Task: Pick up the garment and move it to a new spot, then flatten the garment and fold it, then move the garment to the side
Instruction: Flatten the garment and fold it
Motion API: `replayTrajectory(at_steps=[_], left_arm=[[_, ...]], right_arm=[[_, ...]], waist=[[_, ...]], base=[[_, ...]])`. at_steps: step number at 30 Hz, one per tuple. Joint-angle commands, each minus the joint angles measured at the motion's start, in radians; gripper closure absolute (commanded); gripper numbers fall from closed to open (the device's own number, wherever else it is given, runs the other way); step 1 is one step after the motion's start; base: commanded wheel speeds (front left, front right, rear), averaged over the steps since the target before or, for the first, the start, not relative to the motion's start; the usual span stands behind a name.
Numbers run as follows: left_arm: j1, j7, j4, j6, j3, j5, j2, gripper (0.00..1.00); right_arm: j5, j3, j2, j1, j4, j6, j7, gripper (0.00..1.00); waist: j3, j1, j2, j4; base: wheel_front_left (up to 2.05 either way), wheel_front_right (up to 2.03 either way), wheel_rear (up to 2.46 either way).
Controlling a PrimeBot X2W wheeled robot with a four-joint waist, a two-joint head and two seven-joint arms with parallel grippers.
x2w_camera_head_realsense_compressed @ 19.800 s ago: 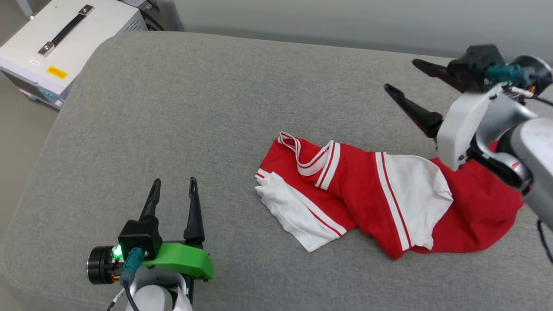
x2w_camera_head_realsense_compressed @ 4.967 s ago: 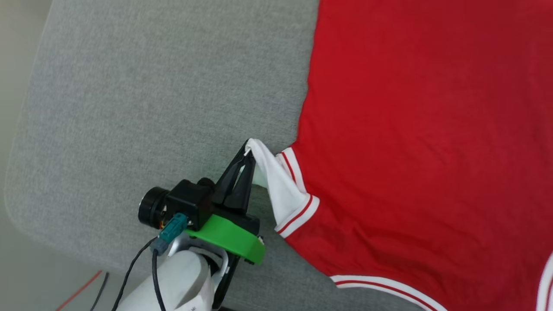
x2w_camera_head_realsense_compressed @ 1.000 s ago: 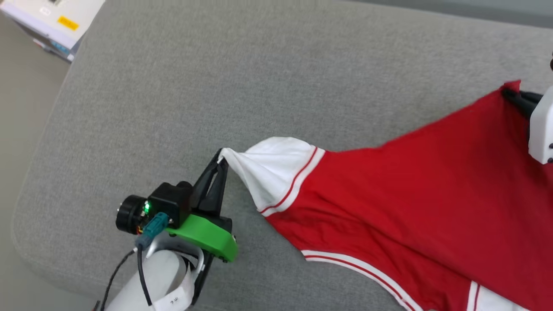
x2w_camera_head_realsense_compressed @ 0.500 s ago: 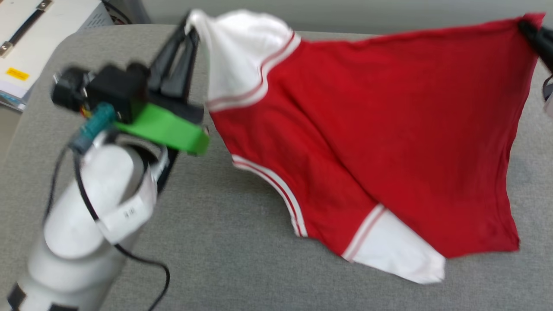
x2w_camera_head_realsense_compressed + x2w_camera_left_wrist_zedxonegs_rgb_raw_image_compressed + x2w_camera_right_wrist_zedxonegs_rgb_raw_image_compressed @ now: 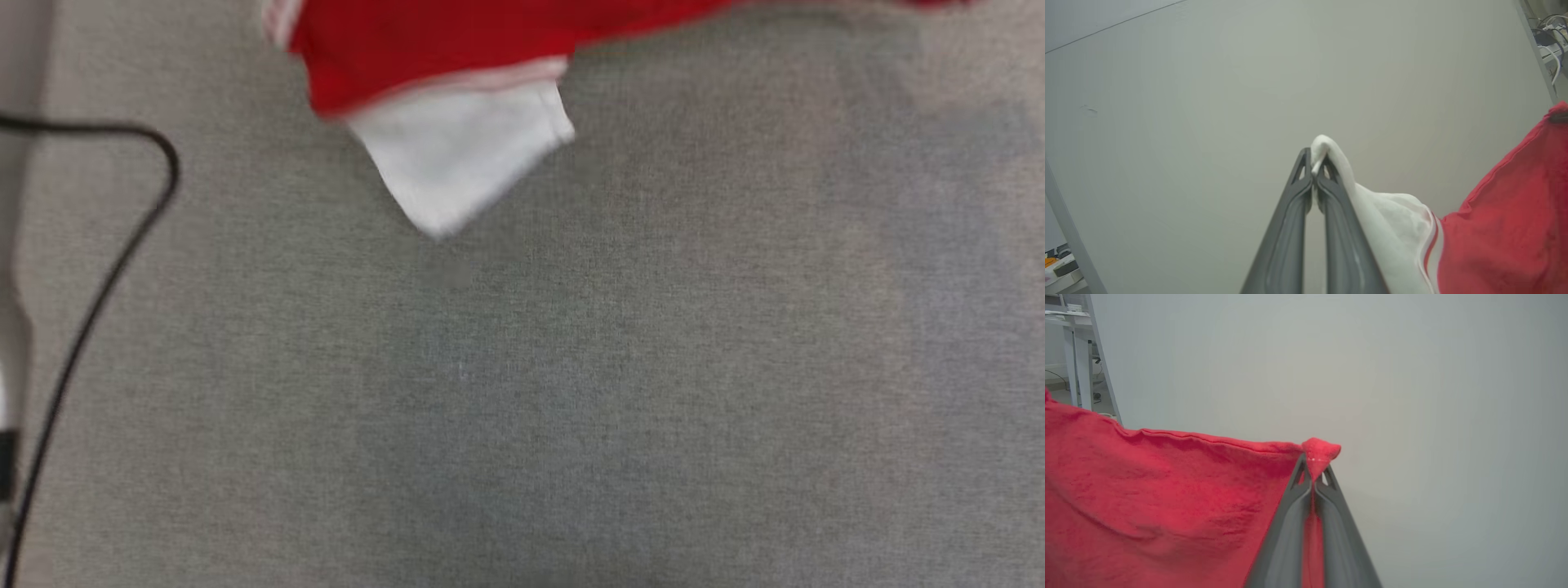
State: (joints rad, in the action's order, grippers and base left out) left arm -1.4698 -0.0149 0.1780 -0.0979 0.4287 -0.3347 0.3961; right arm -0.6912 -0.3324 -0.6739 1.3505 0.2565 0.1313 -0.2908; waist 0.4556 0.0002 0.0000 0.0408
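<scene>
The garment [image 5: 424,57], red with white sleeves, hangs in the air above the grey cushion [image 5: 571,367]; in the head view only its lower red edge and one white sleeve [image 5: 457,155] dangle at the top. My left gripper [image 5: 1314,163] is shut on the tip of the other white sleeve [image 5: 1388,220], fingers pointing up toward a pale wall. In the right wrist view my right gripper [image 5: 1314,465] is shut on a red corner of the garment [image 5: 1167,490], which stretches away to the left. The lettering is hidden.
A black cable [image 5: 106,269] from my left arm curves down the left side of the head view. A pale wall [image 5: 1412,396] rises behind both grippers. A metal rack leg [image 5: 1098,351] stands at the far left of the right wrist view.
Both grippers have lifted the garment off the cushion and raised it high. The head view has shifted, so only the garment's bottom edge and one sleeve remain at the top.
</scene>
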Motion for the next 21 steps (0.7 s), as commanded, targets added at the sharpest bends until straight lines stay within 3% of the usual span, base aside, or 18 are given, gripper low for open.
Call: replayTrajectory(at_steps=[1, 11, 16, 21], left_arm=[[-0.072, 0.005, 0.027, -0.007, -0.004, 0.009, -0.001, 1.00], [-0.387, -0.021, 0.245, -0.027, 0.019, 0.008, 0.001, 1.00], [-0.350, -0.059, 0.337, -0.030, 0.039, -0.031, -0.006, 1.00], [-0.188, -0.137, 0.387, -0.031, 0.048, -0.072, 0.013, 1.00]], right_arm=[[0.024, -0.008, 0.012, 0.062, 0.020, -0.001, -0.006, 1.00], [0.104, -0.097, 0.055, 0.402, 0.214, -0.001, 0.022, 1.00], [0.084, -0.170, 0.075, 0.398, 0.281, -0.001, 0.066, 1.00], [0.030, -0.268, 0.089, 0.254, 0.299, -0.001, 0.137, 1.00]], waist=[[0.116, -0.0002, 0.0000, -0.021], [0.170, -0.0002, 0.0000, -0.018], [0.169, -0.0002, 0.0000, -0.012], [0.121, -0.0002, 0.0000, -0.012]], base=[[0.00, 0.00, 0.00], [0.00, 0.00, 0.00], [0.00, 0.00, 0.00], [0.00, 0.00, 0.00]])
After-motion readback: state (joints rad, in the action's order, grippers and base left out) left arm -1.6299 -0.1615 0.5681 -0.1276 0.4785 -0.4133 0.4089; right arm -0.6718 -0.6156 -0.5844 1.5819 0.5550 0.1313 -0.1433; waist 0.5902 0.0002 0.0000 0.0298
